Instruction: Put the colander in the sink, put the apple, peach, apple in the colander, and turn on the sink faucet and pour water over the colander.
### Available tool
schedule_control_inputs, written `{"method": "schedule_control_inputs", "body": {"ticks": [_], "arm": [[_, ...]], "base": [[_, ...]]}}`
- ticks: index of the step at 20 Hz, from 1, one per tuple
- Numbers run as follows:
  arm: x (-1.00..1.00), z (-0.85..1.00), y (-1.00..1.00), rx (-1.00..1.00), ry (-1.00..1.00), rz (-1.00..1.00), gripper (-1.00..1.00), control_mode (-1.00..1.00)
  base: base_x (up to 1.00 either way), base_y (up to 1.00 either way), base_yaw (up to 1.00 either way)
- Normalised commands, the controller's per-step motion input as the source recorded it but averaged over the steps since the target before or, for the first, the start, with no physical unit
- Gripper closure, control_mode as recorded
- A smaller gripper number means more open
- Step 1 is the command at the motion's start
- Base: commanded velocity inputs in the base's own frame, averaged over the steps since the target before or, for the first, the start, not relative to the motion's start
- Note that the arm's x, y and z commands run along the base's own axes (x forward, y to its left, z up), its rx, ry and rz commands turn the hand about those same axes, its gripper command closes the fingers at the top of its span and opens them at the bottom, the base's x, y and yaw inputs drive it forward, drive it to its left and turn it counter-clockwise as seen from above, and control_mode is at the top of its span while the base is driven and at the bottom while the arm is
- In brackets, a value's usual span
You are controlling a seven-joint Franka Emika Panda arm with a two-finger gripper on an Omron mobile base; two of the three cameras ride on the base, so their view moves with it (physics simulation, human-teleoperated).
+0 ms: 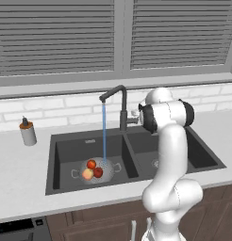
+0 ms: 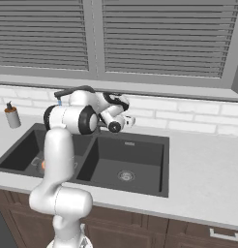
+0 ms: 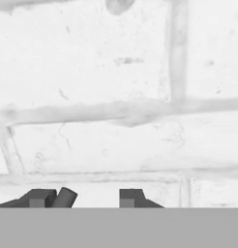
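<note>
Water (image 1: 104, 132) from sink faucet (image 1: 119, 104) onto colander (image 1: 97, 171) w/ fruit, left basin, pincer (image 3: 88, 197) tips apart, empty, facing tiled wall (image 3: 116, 77)

A wide window with closed grey blinds (image 1: 56, 37) fills the far wall, and under its grey sill (image 2: 155, 89) runs a backsplash of white bricks (image 1: 56, 110). A pale grey counter (image 2: 208, 169) lies on dark brown wooden cabinets (image 2: 140, 235). The light is soft and even.
</note>
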Motion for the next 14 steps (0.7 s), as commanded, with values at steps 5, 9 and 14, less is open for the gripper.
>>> {"method": "schedule_control_inputs", "body": {"ticks": [5, 9, 14], "arm": [[0.00, -0.33, -0.78, 0.00, 0.06, -0.04, 1.00, -1.00], [-0.01, -0.11, -0.52, 0.00, 0.01, -0.02, 1.00, -1.00], [-0.25, 0.28, -0.25, 0.00, 0.00, -0.01, 1.00, -1.00]], "base": [[0.00, 0.00, 0.00], [0.00, 0.00, 0.00], [0.00, 0.00, 0.00]]}}
